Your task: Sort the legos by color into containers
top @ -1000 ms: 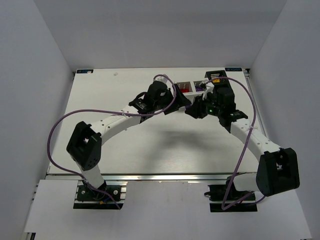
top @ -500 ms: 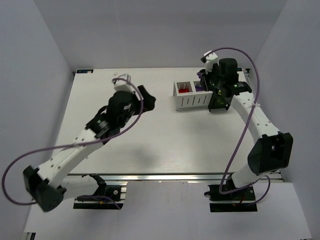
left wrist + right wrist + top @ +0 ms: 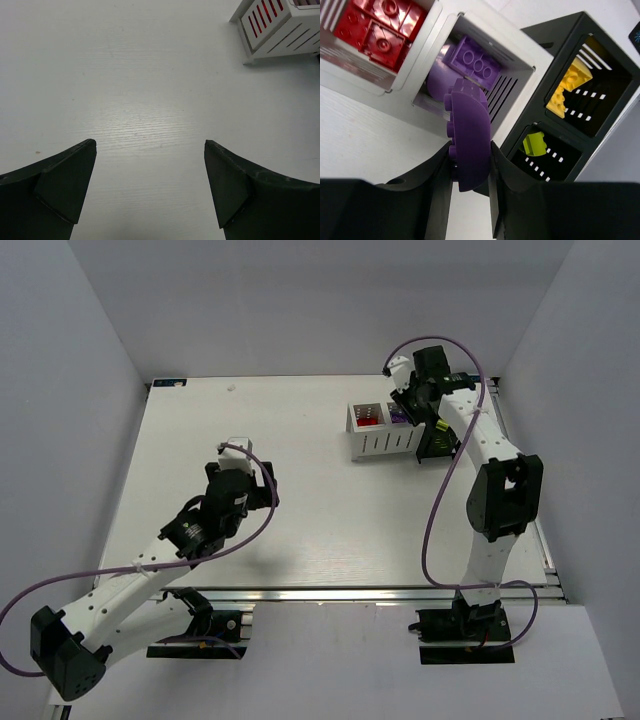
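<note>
My right gripper (image 3: 470, 150) is shut on a curved purple lego (image 3: 470, 122), held just over the white box (image 3: 370, 82). Directly behind the lego is the box's right compartment, with a purple brick (image 3: 472, 62) in it. The left compartment holds red legos (image 3: 380, 25). In the black bin (image 3: 570, 30) beside it lie a yellow lego (image 3: 567, 87) and a lime green one (image 3: 535, 142). From above, the right gripper (image 3: 413, 405) hangs over the white box (image 3: 385, 445) and black bin (image 3: 437, 447). My left gripper (image 3: 150, 185) is open over bare table.
The left arm (image 3: 200, 525) stretches across the near-left of the white table (image 3: 300, 420), far from the containers. A corner of the white box (image 3: 280, 25) shows at the top right of the left wrist view. Grey walls enclose the table on three sides.
The left arm has pulled back from the containers to the near-left with its jaws open. The right arm has swung back over the containers, still gripping the purple lego.
</note>
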Robot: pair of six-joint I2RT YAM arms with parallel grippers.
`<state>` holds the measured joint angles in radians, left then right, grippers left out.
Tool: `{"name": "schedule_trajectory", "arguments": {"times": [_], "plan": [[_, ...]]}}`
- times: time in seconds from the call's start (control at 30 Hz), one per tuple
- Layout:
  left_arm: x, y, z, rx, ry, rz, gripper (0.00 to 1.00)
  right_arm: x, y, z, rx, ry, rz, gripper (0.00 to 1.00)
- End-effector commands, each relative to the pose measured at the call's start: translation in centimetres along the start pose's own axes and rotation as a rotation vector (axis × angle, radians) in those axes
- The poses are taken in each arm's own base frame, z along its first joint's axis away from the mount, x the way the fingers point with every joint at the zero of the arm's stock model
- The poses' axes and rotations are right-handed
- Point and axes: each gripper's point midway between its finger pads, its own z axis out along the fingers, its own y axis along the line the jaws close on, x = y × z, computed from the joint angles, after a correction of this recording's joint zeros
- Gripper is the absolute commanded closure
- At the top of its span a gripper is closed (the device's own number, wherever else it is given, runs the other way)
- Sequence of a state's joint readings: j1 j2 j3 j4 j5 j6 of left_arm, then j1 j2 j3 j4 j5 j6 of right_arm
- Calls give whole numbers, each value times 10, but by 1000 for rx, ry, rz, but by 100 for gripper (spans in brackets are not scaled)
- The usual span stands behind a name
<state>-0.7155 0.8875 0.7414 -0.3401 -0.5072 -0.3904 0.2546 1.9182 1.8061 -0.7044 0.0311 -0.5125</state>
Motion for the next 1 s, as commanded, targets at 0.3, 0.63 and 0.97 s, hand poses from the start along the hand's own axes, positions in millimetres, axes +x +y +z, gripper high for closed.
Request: {"name": "schedule_trajectory", "arguments": {"times": [0.3, 0.63, 0.97], "plan": [[-17, 7, -15, 18, -70, 27, 2, 5, -14, -7, 25, 68, -112, 71], [-15, 11, -16, 1, -67, 25, 2, 4, -16, 9, 28, 77, -98, 50], [-14, 7, -16, 16, -65, 35, 2, -30, -24, -45, 74, -69, -34, 30]]}}
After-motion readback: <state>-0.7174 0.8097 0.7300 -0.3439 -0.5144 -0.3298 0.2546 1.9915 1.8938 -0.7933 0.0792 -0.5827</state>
